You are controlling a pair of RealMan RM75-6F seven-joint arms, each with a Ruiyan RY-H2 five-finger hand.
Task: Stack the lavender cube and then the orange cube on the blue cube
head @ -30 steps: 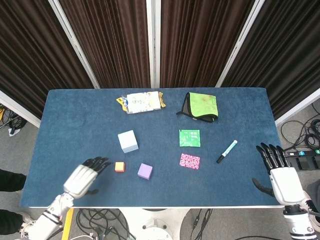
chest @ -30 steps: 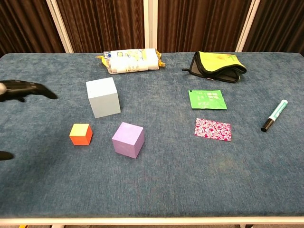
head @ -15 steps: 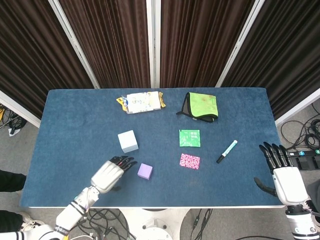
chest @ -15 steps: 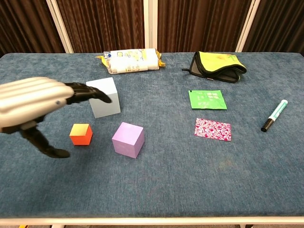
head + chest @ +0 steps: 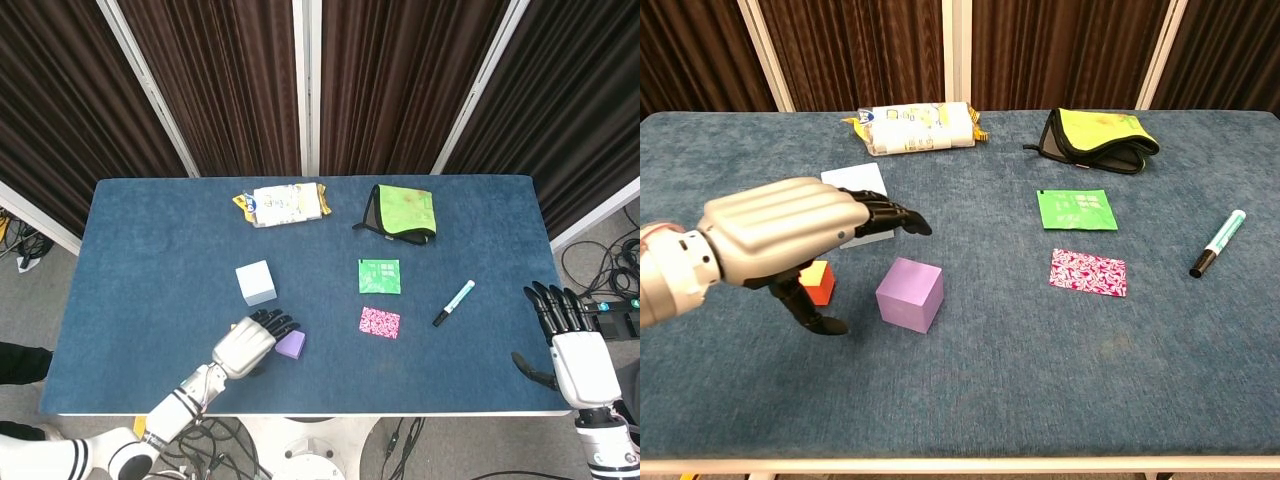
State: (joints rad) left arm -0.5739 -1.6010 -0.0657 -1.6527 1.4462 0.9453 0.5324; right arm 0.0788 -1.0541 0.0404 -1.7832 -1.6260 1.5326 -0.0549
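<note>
The lavender cube [image 5: 909,293] [image 5: 291,344] lies on the blue table near its front. My left hand [image 5: 790,232] [image 5: 248,342] hovers open just to its left, fingers stretched over the cube's left side, thumb hanging below. The hand hides most of the orange cube [image 5: 819,281], which sits left of the lavender one. Behind them stands the larger pale blue cube [image 5: 256,282] [image 5: 859,179], partly covered in the chest view. My right hand [image 5: 572,350] stays open at the table's front right corner, holding nothing.
A snack bag [image 5: 283,203] and a yellow-green pouch [image 5: 402,212] lie at the back. A green packet [image 5: 379,276], a pink patterned packet [image 5: 380,322] and a teal marker [image 5: 453,302] lie to the right of the cubes.
My left hand has swept right from the table's left front, passing over the orange cube to reach the lavender cube. The right hand has barely shifted. No cube has moved.
</note>
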